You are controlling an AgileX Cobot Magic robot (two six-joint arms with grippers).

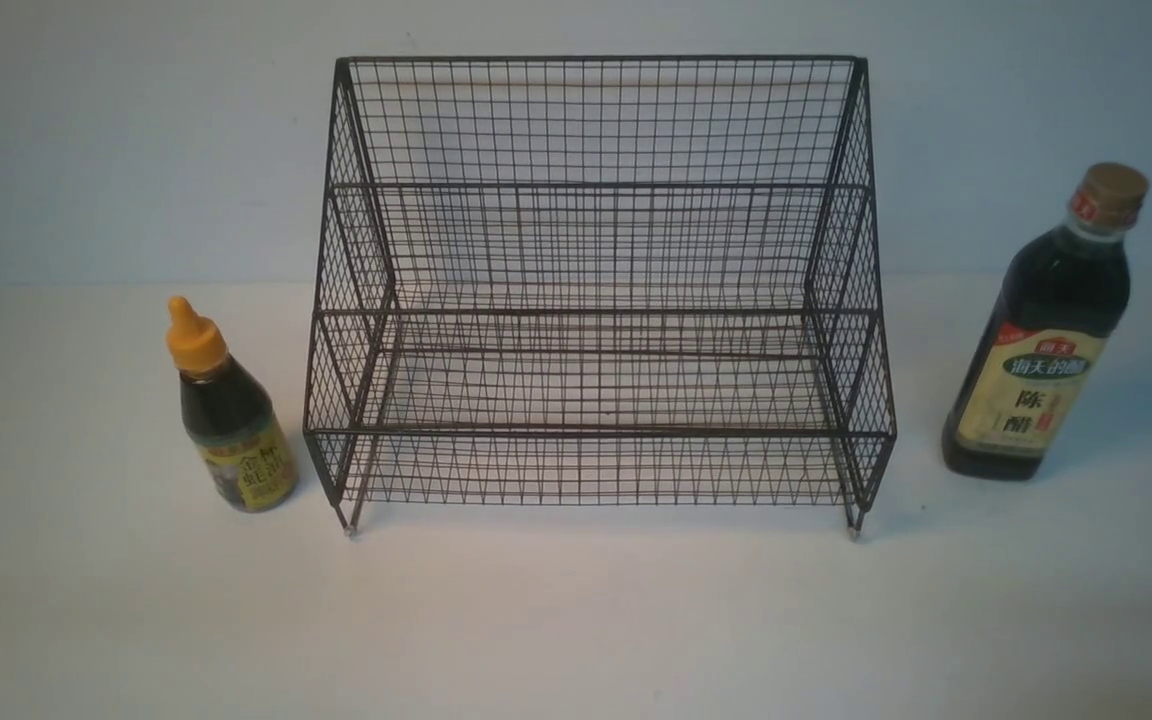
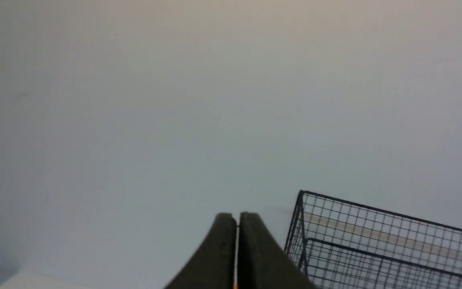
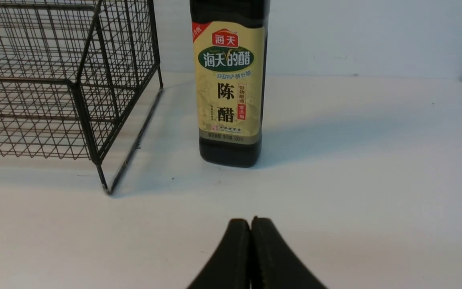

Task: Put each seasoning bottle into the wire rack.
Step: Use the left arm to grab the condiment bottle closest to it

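- Left wrist view: the left gripper (image 2: 237, 218) is shown clenched, jaws pressed together, nothing grasped; a corner of the wire rack (image 2: 387, 249) is seen beyond it.
- Right wrist view: the right gripper (image 3: 251, 222) is likewise clenched and empty above the table (image 3: 375, 192); the tall bottle (image 3: 230, 88) is stood upright ahead, beside the wire rack.
- Front view: the squeeze bottle (image 1: 233, 425) is stood just left of the wire rack, outside it.

Dark metal wire rack (image 1: 596, 300); 2 glossy bottles, orange-capped (image 1: 231, 420) and tan-capped (image 1: 1046, 340), paper-labelled; matt white tabletop (image 1: 576, 620).
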